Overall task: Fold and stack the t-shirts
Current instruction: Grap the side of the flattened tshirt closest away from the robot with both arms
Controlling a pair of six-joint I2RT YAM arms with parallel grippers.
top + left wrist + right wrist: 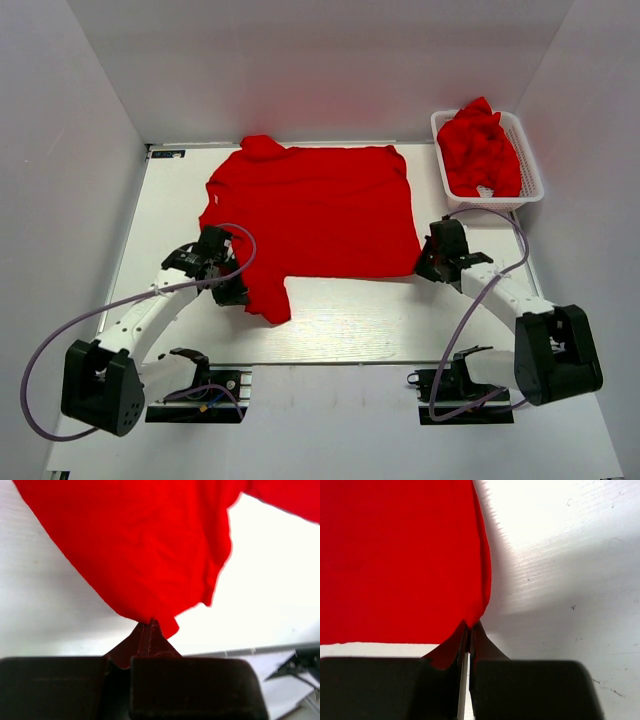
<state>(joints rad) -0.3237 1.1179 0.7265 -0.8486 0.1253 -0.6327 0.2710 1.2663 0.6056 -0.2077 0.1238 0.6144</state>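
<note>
One red t-shirt [315, 210] lies spread flat across the far half of the white table [380, 320], with a narrower flap hanging toward the near left. My left gripper [237, 291] sits at that flap and is shut on its edge; the left wrist view shows the red cloth [150, 555] pinched at the fingertips [150, 623]. My right gripper [426, 267] is at the shirt's near right corner, shut on the hem, and in the right wrist view the fabric [395, 560] runs into the closed tips [469, 626]. More crumpled red t-shirts [480, 150] fill the basket.
The white mesh basket [533, 172] stands at the table's back right corner, just beyond the right arm. Grey walls enclose the table on the left, back and right. Both arm bases and their purple cables sit at the near edge.
</note>
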